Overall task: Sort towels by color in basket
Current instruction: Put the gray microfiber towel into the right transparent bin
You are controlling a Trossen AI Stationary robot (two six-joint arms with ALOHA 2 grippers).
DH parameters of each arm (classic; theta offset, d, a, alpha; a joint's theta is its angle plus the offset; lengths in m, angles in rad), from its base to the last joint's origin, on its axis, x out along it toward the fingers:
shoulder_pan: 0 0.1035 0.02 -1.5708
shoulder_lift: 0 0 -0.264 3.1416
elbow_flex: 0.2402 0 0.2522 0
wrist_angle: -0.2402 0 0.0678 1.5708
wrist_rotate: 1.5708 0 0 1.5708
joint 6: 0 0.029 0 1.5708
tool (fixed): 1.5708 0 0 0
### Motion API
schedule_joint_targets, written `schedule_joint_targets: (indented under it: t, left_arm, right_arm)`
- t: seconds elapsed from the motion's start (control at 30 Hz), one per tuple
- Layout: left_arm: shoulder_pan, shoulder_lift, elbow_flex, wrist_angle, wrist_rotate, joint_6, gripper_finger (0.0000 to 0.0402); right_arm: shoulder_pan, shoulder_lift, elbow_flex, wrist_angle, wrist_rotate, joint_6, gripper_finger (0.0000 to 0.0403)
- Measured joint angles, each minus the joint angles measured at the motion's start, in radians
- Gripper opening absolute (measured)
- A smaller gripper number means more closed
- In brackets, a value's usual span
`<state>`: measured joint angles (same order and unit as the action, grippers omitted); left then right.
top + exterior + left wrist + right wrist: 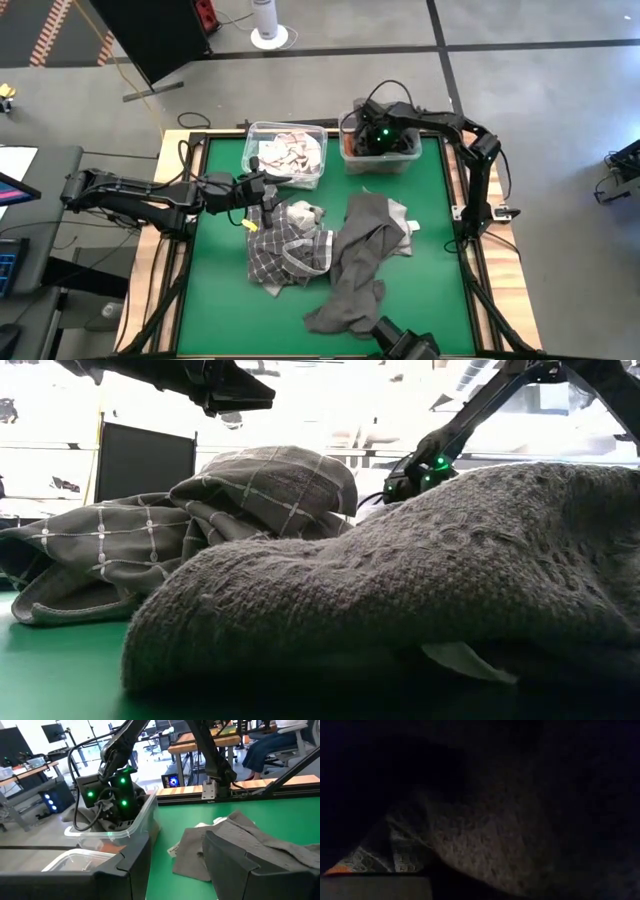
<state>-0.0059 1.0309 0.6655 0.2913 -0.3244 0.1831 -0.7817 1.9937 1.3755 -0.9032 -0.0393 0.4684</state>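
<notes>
A grey-and-white checked towel [283, 248] and a dark grey towel [358, 262] lie crumpled in the middle of the green table, with white cloth [405, 226] showing beside them. My left gripper [272, 188] hovers level above the checked towel, open, with nothing between its fingers [235, 865]. My right gripper [380, 137] points down into the right clear bin [412, 160], which holds grey cloth [85, 817]. Its fingers are hidden in the bin. The right wrist view shows mostly dark grey cloth [485, 845] close up.
A second clear bin [252, 150] with pale towels stands at the far edge, left of the right bin. A wooden rim [455, 190] runs round the table. A camera mount [405, 345] sits at the near edge. A person sits beyond the table [275, 745].
</notes>
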Motion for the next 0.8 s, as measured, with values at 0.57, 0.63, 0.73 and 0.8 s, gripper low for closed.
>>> schedule_joint_targets:
  t: [0.57,0.63,0.73,0.8]
  left_arm:
    - [0.0,0.0,-0.001,-0.003,0.0,0.007,0.0169]
    - [0.0,0.0,-0.001,-0.002,0.0,0.007,0.0169]
    - [0.0,0.0,-0.001,-0.004,0.0,0.006,0.0169]
    - [0.0,0.0,-0.001,-0.003,0.0,0.006,0.0169]
  right_arm:
    - [0.03,-0.178,0.395,-0.251,0.078,-0.027,0.0176]
    - [0.027,-0.187,0.4,-0.23,0.154,-0.032,0.0176]
    - [0.015,-0.178,0.4,-0.197,0.198,-0.034,0.0176]
    - [0.007,-0.163,0.401,-0.188,0.2,-0.035,0.0177]
